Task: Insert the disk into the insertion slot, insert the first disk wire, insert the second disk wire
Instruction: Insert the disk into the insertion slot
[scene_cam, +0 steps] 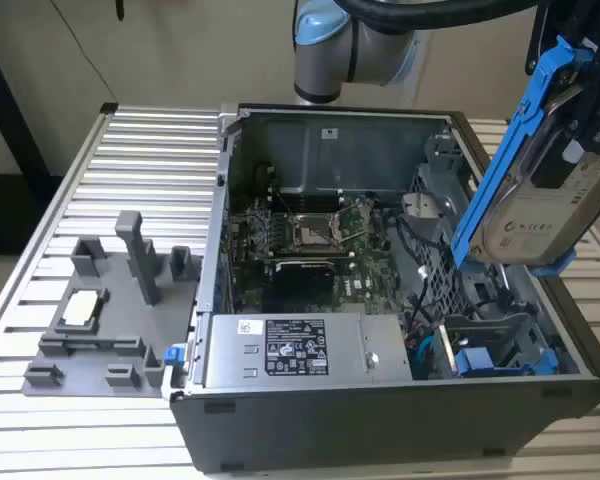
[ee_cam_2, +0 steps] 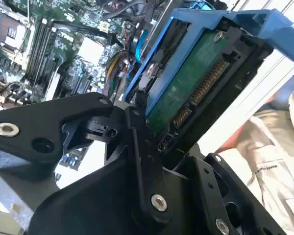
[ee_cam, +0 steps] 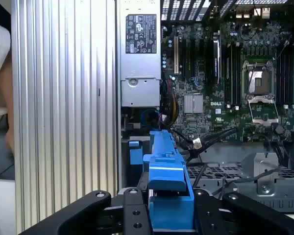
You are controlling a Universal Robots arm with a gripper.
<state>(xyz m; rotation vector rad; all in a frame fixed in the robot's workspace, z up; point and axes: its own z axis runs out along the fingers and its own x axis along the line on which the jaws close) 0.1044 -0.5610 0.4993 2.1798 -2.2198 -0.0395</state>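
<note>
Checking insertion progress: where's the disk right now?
At the exterior view's right, the disk is held tilted by the gripper above the open computer case, not yet inserted.

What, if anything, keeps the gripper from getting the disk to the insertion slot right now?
Probably nothing, so likely yes: the gripper holds the disk tilted above the open case, the insertion slot lies below it, and the cables sit beside the slot.

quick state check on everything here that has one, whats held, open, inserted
disk, held tilted in the air, not inserted
end effector, shut on the disk
insertion slot, disk not in it yet
computer case, lying on its side, side panel off
CPU socket, bare, no cooler on it
</note>
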